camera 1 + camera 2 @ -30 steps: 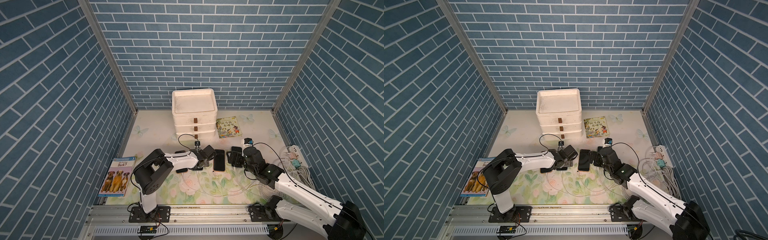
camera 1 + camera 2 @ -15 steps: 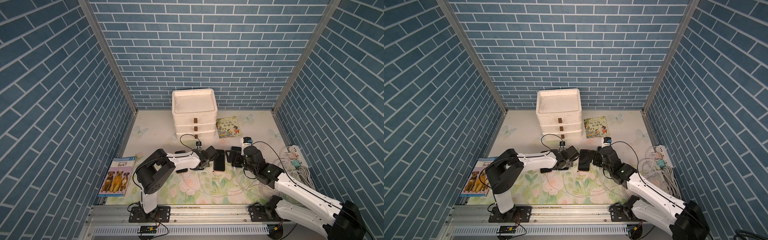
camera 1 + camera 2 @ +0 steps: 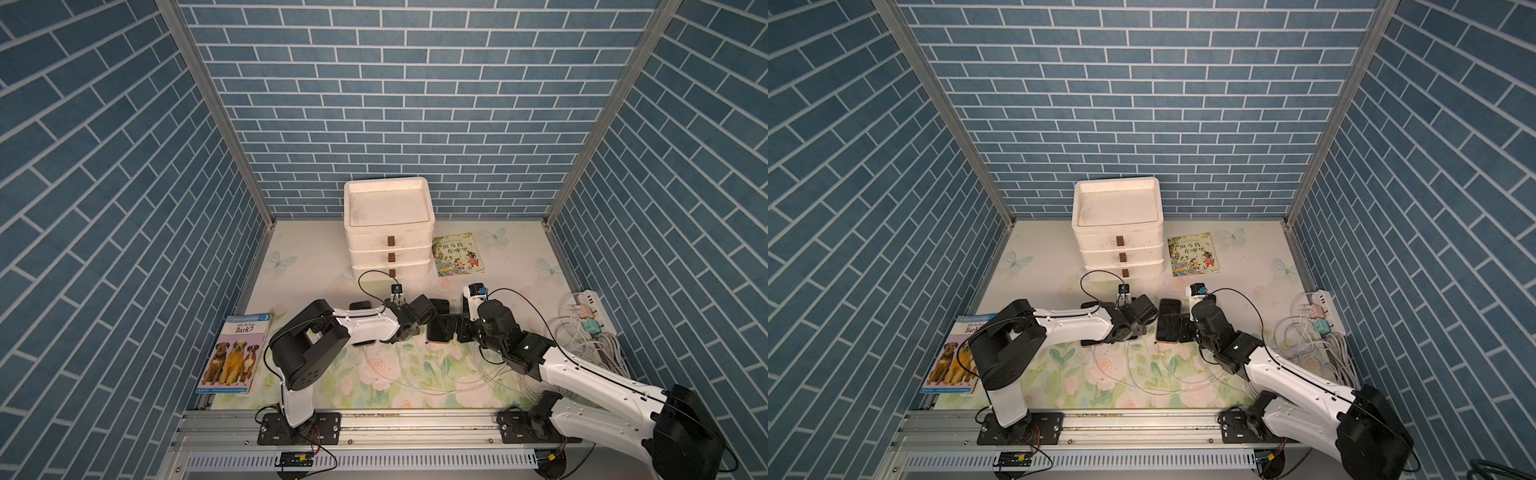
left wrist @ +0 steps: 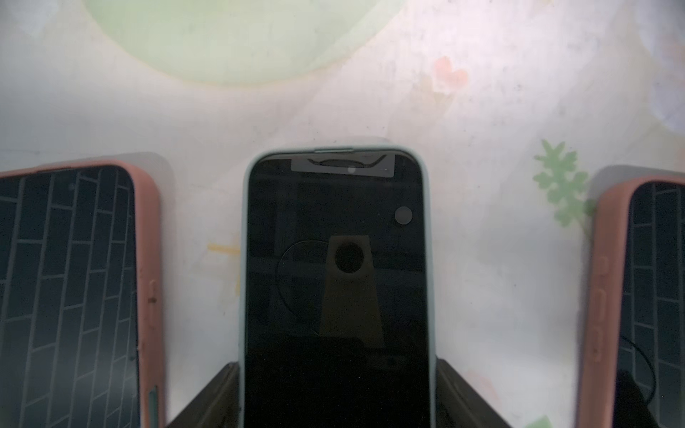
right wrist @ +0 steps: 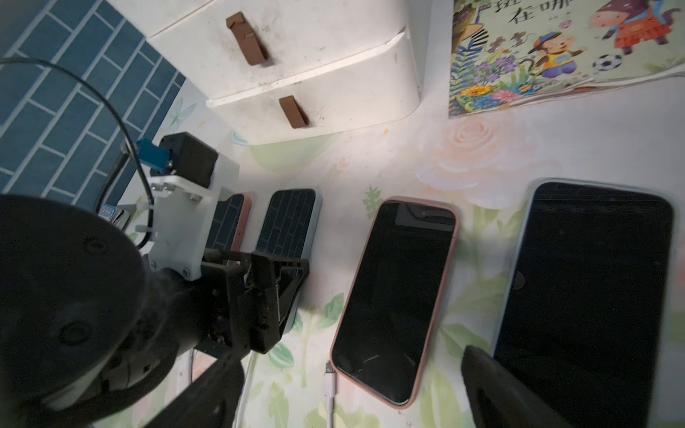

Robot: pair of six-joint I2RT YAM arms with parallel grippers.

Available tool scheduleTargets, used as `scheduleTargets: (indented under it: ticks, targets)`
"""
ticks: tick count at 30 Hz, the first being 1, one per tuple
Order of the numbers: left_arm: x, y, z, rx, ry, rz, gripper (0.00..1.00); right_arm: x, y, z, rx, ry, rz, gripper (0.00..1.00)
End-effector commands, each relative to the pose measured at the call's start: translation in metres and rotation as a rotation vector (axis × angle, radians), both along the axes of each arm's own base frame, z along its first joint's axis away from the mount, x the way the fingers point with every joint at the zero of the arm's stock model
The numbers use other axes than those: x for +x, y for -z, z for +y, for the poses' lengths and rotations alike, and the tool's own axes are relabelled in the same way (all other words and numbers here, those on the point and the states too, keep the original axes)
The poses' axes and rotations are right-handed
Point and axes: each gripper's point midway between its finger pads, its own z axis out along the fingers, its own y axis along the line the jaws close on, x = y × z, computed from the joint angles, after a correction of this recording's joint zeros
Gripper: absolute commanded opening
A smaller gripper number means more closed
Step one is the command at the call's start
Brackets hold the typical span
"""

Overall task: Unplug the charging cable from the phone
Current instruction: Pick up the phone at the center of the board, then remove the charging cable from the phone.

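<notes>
Phone [image 4: 335,259], pale-green case, lying flat at 6 o'clock of drawer stack [image 3: 389,208]. Left gripper [image 4: 335,365] pinching its sides, bracing it. Right gripper [image 5: 352,352] hovering spread at 3 o'clock, likely readying for charging cable [image 5: 249,365].

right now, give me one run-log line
left gripper: jaws closed on pale-cased phone | right gripper: jaws open over pink-cased phone | white plug: at its corner

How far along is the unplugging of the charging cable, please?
Done: one white plug lies free beside the pink-cased phone's bottom corner. In hand: the left gripper has its jaws against both sides of the pale-cased phone; the right gripper hangs open over the pink-cased one. Left: the pale-cased phone's port is hidden, so its cable may still need pulling.
</notes>
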Motion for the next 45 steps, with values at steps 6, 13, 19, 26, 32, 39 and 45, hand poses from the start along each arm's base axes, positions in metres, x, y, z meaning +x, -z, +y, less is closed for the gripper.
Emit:
scheduleTargets:
  ticks: [6, 13, 19, 26, 32, 39, 45]
  targets:
    - [-0.01, -0.017, 0.0, -0.107, 0.005, -0.046, 0.0, -0.009, 0.013, 0.015, 0.071, -0.036, 0.025, 0.92]
    - [-0.003, -0.04, -0.012, -0.207, -0.005, -0.134, 0.0, -0.017, 0.02, 0.017, 0.089, -0.075, 0.034, 0.82]
    - [0.005, -0.053, -0.017, -0.258, -0.023, -0.189, 0.0, -0.042, 0.035, 0.038, 0.136, -0.167, 0.082, 0.57]
    - [0.007, -0.063, -0.015, -0.284, -0.043, -0.226, 0.0, -0.062, 0.03, 0.067, 0.189, -0.283, 0.065, 0.48]
    - [0.005, -0.07, -0.011, -0.325, -0.06, -0.248, 0.0, -0.081, 0.041, 0.092, 0.244, -0.344, 0.117, 0.48]
    - [0.002, -0.078, -0.009, -0.371, -0.057, -0.272, 0.0, -0.085, 0.046, 0.103, 0.253, -0.357, 0.134, 0.53]
    - [0.001, -0.084, -0.01, -0.404, -0.047, -0.296, 0.0, -0.08, 0.05, 0.103, 0.231, -0.334, 0.139, 0.67]
